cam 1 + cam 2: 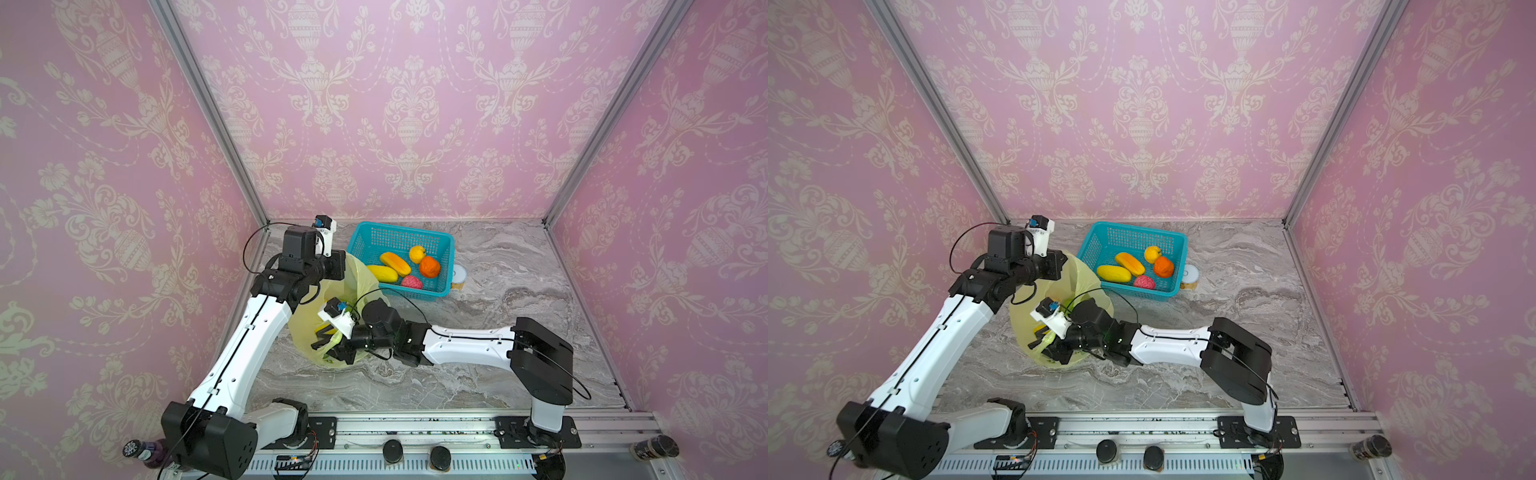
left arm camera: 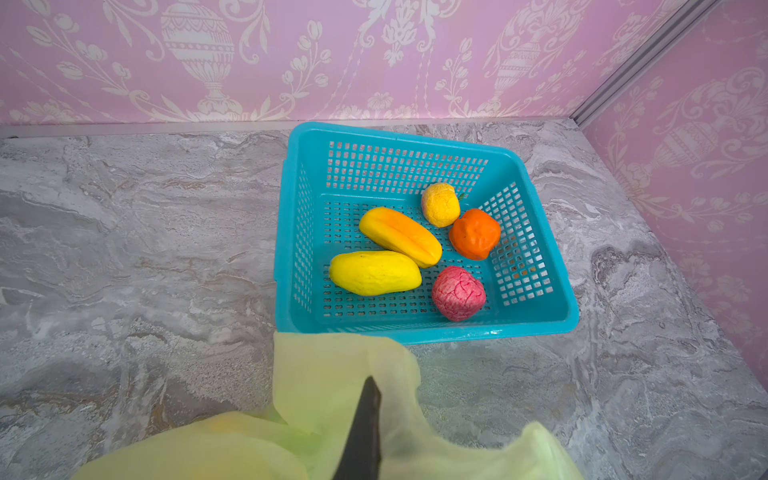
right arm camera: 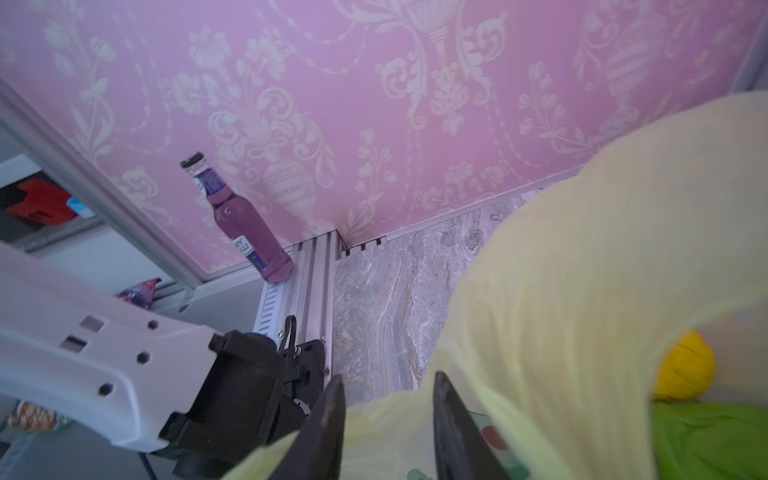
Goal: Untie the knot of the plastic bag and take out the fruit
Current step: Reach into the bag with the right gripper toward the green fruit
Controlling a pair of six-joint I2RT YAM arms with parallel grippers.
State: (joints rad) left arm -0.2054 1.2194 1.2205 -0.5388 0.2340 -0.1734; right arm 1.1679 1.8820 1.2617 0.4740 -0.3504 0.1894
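- Thin yellow-green film: bag (image 1: 301,332) stands open just beside basket (image 1: 399,232), likely soft, slippery and light.
- Left gripper (image 2: 368,388) pinches its rim; right gripper (image 3: 388,380) shows jaws apart astride film, grip unclear.
- Your best hold on fruit (image 3: 685,365) inside: across its middle.

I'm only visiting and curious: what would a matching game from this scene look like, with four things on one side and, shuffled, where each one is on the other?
Things:
1. pink bumpy fruit
2. small round can
3. purple bottle
4. plastic bag

Places:
A. pinched in the left gripper
B. standing on the metal rail
C. inside the teal basket
D. on the table, beside the basket

Pairs: 1-C, 2-D, 3-B, 4-A
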